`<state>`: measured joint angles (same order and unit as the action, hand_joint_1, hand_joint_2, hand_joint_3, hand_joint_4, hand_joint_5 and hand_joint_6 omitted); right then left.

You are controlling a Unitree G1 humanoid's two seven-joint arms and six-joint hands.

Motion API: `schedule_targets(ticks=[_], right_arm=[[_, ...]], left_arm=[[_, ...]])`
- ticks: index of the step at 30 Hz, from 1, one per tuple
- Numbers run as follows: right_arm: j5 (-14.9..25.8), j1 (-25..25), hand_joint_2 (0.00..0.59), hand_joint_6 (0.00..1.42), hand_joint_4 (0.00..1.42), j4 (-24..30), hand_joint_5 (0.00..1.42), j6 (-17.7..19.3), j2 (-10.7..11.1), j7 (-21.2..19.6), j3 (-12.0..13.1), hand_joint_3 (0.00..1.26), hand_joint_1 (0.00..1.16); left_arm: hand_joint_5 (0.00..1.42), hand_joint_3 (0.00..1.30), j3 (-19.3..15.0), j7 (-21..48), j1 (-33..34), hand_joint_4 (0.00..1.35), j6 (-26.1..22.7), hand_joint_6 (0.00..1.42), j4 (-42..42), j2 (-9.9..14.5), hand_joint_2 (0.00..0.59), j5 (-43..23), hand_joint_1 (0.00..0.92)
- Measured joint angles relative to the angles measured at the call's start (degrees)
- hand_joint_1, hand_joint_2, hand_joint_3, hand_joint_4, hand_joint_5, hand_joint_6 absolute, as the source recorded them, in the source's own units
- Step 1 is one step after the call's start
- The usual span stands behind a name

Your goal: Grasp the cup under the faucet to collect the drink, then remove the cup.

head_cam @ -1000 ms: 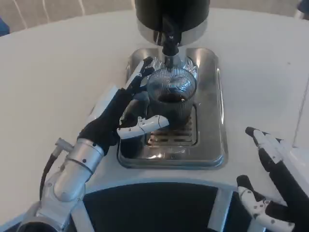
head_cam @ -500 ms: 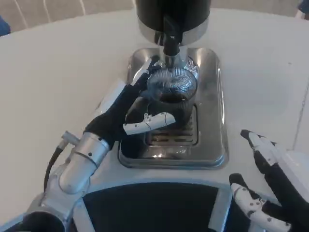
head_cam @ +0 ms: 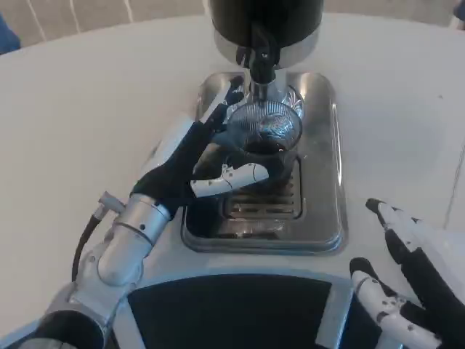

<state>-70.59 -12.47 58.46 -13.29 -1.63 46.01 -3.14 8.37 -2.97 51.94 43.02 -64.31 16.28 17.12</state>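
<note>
The left hand (head_cam: 196, 163) has closed in and is now around the cup (head_cam: 260, 142) but not yet gripping it, which sits under the faucet (head_cam: 260, 62) on the tray (head_cam: 327, 182) with dark drink inside, so closing the fingers on it comes next, while the right hand (head_cam: 410, 291) waits with fingers apart.

A drinks-serving test setup, more demo bench than home kitchen — a plain white table (head_cam: 87, 102) holds a black and steel drink dispenser (head_cam: 265, 25) standing over a polished metal drip tray (head_cam: 323, 182) with a slotted grate (head_cam: 265, 203). Nothing else marks the room.
</note>
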Motion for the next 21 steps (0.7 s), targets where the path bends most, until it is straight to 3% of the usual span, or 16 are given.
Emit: schedule_targets(ticks=[11,21], right_arm=[[-0.57,0.08,0.550,0.00,0.00,-0.42,0.00,-0.52,-0.11,0.26,-0.02,0.00,0.14],[-1.89,0.46,0.559,0.00,0.00,-0.89,0.00,-1.20,-0.79,0.43,-0.33,0.00,0.17]], left_arm=[[0.32,0.01,1.77,-3.10,0.48,0.06,0.03,0.36,-0.65,-0.30,0.058,1.96,0.407],[0.37,0.15,2.11,-5.62,0.59,0.13,0.07,0.41,-0.68,-0.38,0.059,4.00,0.407]])
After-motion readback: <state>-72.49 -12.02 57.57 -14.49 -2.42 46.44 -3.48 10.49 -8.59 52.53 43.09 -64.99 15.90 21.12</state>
